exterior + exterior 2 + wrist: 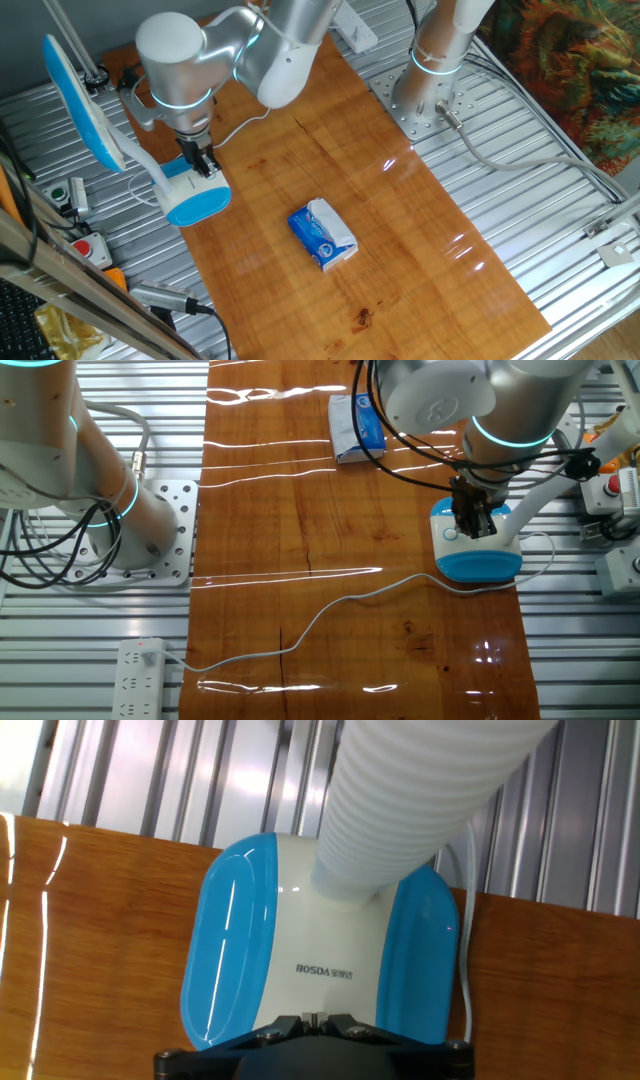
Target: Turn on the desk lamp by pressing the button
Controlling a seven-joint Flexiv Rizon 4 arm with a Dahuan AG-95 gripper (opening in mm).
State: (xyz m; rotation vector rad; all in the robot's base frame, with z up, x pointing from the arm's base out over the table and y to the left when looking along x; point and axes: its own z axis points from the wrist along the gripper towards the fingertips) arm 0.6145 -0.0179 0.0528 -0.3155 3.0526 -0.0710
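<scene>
Over desk lamp (192, 196) base: fingers (204, 163), state unclear | packet (322, 234) well apart | cable (330, 610) trailing

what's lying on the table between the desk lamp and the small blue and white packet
Nothing. In one fixed view, only bare wood separates the desk lamp from the packet. The other fixed view agrees, though the arm hangs over part of that stretch.

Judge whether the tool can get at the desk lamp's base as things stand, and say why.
Probably yes: the tool is directly over the desk lamp base, with nothing between them. The bendable neck rises beside it, not across its path.
</scene>
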